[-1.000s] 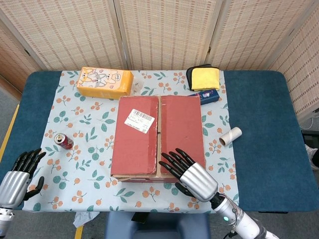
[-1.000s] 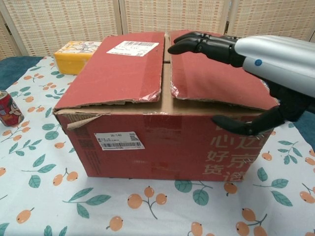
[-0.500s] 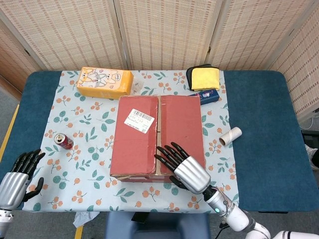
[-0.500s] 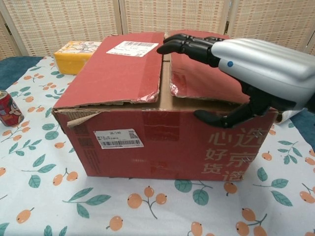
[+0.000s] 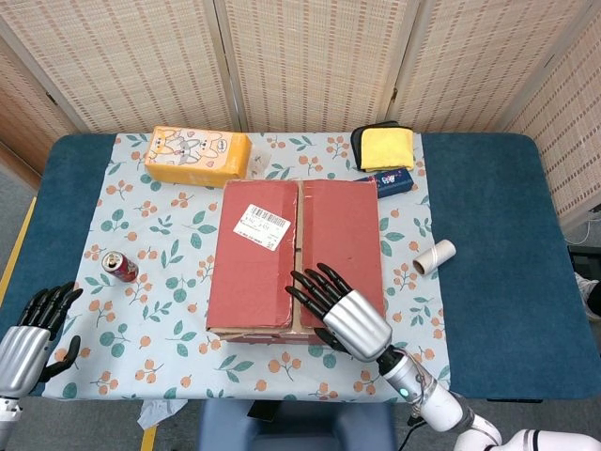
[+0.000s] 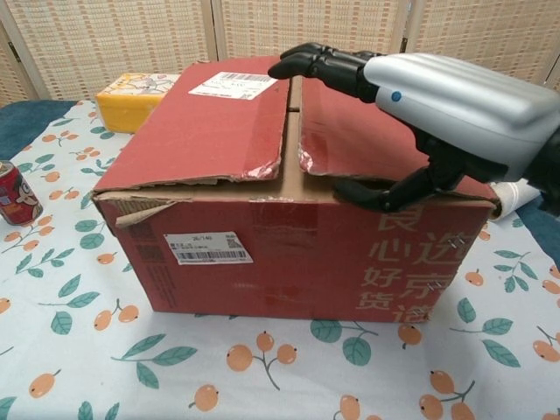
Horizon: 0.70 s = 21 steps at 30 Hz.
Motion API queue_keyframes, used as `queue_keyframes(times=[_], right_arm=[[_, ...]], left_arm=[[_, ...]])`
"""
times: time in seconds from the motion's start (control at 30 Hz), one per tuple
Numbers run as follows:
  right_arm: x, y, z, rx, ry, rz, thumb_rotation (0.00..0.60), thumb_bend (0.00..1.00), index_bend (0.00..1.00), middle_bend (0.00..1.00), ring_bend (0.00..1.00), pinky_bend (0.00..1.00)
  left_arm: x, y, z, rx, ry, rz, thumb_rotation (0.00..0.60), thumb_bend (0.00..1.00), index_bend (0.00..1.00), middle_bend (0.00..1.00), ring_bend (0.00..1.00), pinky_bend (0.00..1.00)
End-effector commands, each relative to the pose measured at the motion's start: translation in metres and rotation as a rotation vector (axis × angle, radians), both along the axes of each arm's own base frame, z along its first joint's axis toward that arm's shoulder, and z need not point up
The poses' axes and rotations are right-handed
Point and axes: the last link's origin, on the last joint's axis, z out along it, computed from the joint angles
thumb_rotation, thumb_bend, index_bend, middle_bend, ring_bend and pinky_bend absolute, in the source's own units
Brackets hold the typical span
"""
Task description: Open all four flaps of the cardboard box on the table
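The red cardboard box [image 5: 272, 268] stands mid-table with its two top flaps lying flat, meeting at a centre seam [image 6: 292, 131]. A white label [image 5: 263, 225] sits on the left flap. My right hand [image 5: 340, 315] hovers over the near end of the right flap [image 6: 367, 140], fingers spread and reaching past the seam. In the chest view this right hand [image 6: 446, 101] has its thumb [image 6: 372, 191] against the flap's torn front edge, and nothing is gripped. My left hand [image 5: 30, 336] hangs at the table's near left corner, fingers apart, holding nothing.
A red can [image 5: 119, 266] stands left of the box. At the back are a yellow carton [image 5: 197, 155], a yellow cloth [image 5: 386, 147] and a small blue pack [image 5: 394, 180]. A cardboard tube [image 5: 434, 256] lies to the right. Woven screens close off the rear.
My right hand has slid left along the box's near edge toward the seam, and its thumb has risen to the right flap's front edge. The left hand has stayed essentially in place.
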Motion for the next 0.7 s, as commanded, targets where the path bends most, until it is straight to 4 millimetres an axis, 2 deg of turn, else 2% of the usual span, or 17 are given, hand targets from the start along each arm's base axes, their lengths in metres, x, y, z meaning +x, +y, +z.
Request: queue_keyframes(times=[0.03,0.27,0.4,0.6,0.7], right_arm=[[0.003,-0.004,-0.003,0.003,-0.007,0.002,0.600,0.44,0.00,0.00,0.00,0.00],[0.013,-0.014,-0.005,-0.055,-0.008,0.033,0.600,0.44,0.00,0.00,0.00,0.00],[0.016,-0.013,-0.001,-0.079,-0.024,0.050,0.600,0.44,0.00,0.00,0.00,0.00],[0.017,-0.003,0.019,-0.148,-0.086,0.062,0.600,0.44,0.00,0.00,0.00,0.00],[0.012,0.005,0.038,-0.235,-0.125,0.072,0.600,0.44,0.00,0.00,0.00,0.00]], left_arm=[[0.000,0.000,0.001,0.004,0.000,-0.001,0.600,0.59,0.00,0.07,0.05,0.00],[-0.001,0.001,0.003,0.031,0.000,-0.002,0.600,0.59,0.00,0.03,0.04,0.00],[-0.001,0.002,0.003,0.041,0.002,-0.017,0.600,0.59,0.00,0.00,0.04,0.01],[-0.004,0.003,0.002,0.043,0.007,-0.003,0.600,0.59,0.00,0.00,0.02,0.01],[-0.004,0.003,0.001,0.046,0.017,-0.009,0.600,0.59,0.00,0.00,0.02,0.01]])
